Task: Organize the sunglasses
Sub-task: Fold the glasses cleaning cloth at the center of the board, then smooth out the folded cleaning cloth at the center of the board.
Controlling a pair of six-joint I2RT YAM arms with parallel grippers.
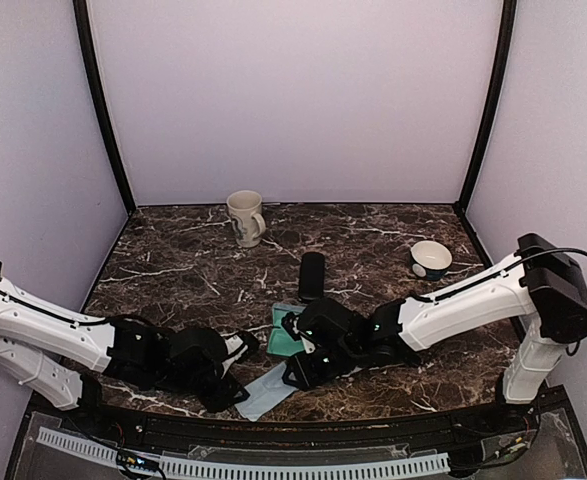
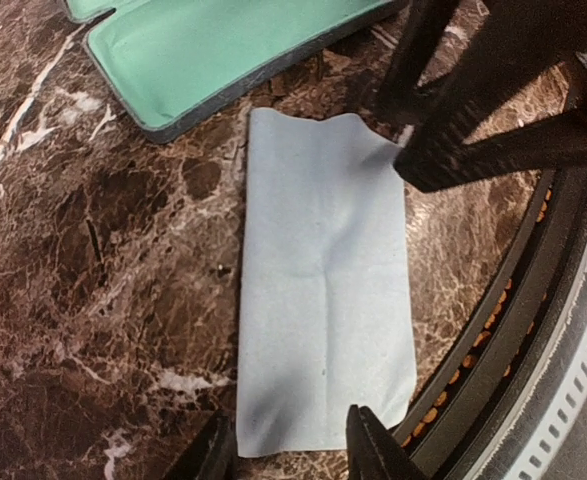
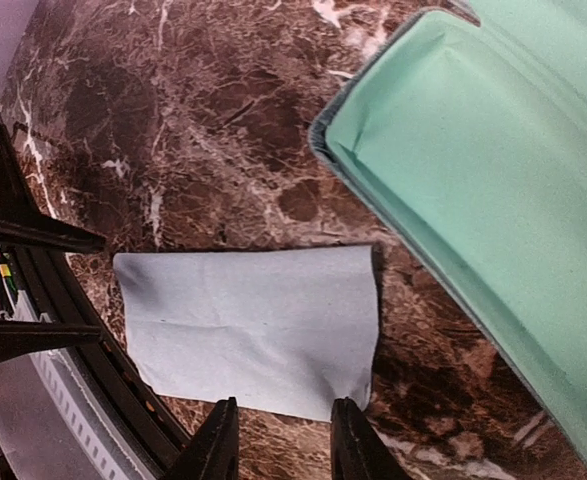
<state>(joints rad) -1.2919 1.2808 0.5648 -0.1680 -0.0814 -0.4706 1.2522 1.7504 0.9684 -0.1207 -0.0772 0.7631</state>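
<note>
Down low on the near side, the left gripper point(image 2: 288, 430) has its jaws spread over the blue cloth point(image 2: 323, 280), pinching nothing. The right gripper point(image 3: 278, 425) is likewise spread at the cloth's edge, with the green-lined case point(image 3: 473, 200) lying open just beyond. No sunglasses in sight, so it looks like the cloth step; next up, a clean pinch to get it into the case.

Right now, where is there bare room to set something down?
Bare marble lies left of the mug, toward the left edge of the table, and between mug and bowl, behind the black case. The near centre is crowded: open green-lined case, blue cloth, left gripper and right gripper.
</note>
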